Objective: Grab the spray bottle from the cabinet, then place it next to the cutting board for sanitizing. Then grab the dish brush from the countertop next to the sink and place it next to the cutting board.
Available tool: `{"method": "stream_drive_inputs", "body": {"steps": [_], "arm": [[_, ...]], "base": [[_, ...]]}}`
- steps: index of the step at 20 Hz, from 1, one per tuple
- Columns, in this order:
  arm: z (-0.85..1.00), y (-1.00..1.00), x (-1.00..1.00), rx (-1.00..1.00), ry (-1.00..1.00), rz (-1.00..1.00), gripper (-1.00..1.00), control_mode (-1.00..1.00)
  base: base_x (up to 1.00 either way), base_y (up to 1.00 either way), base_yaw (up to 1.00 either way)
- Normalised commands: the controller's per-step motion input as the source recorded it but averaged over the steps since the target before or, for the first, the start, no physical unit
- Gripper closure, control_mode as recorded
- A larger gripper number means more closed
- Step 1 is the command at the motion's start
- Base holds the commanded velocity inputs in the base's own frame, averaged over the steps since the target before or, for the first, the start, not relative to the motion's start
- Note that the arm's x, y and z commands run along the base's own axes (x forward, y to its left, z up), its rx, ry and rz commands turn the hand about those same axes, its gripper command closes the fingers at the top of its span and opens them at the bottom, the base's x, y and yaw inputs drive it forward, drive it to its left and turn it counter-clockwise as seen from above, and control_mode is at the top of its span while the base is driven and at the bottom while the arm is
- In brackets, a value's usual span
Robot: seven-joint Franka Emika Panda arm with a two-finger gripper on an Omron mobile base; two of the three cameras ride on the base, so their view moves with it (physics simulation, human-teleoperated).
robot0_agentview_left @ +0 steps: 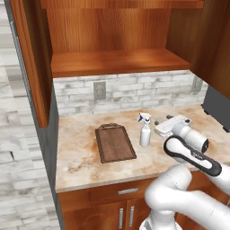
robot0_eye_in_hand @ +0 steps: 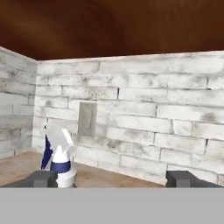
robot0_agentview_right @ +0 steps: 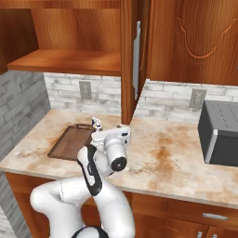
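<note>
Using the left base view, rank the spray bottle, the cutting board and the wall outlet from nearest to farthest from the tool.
1. Spray bottle: upright on the countertop, just left of the open tool.
2. Cutting board: flat on the countertop, beyond the bottle to the left.
3. Wall outlet: on the brick backsplash, behind and above the board.

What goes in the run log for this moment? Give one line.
gripper: open | spray bottle: upright on countertop, right of cutting board, released | dish brush: not yet fetched
</note>
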Motion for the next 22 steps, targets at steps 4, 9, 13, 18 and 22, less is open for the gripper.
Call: {"method": "stream_drive_inputs", "body": {"steps": [4,9,13,18,22], "arm": [[0.78,0.0,-0.75,0.0,0.01,0.0,-1.0,-1.0],[0.93,0.03,-0.51,-0.05,0.25,-0.01,-1.0,-1.0],[0.88,0.01,-0.61,0.0,0.38,-0.13,-1.0,-1.0],[0.56,0.01,-0.64,0.0,0.46,-0.22,-1.0,-1.0],[0.0,0.0,-0.4,-0.05,0.19,-0.12,-1.0,-1.0]], "base": [[0.0,0.0,0.0],[0.0,0.0,0.0],[0.0,0.0,0.0],[0.0,0.0,0.0],[0.0,0.0,0.0]]}}
